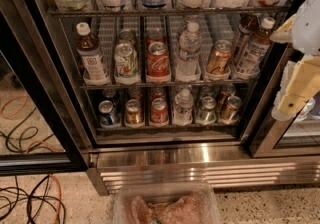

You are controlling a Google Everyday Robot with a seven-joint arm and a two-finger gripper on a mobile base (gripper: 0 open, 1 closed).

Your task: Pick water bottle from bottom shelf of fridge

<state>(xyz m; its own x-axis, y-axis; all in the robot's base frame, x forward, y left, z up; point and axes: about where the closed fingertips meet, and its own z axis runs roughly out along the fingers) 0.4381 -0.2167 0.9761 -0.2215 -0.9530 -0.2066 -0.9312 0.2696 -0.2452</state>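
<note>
The fridge (200, 155) stands open in front of me, with its ribbed steel base panel below. The water bottle (183, 106), small, clear and white-capped, stands upright on the bottom shelf (165, 127), right of centre, between a red can (159, 110) and a silver can (206, 110). My gripper (299, 85), cream and white, hangs at the right edge of the view. It is outside the fridge, level with the middle and bottom shelves, well to the right of the bottle and apart from it. Nothing shows in it.
A taller clear bottle (189, 48), cans and brown tea bottles (91, 54) fill the middle rack. More cans line the bottom shelf. A clear tub (165, 205) of pinkish cloth lies at the bottom edge. Cables (30, 198) trail on the floor at left. The black door frame (37, 88) slants at left.
</note>
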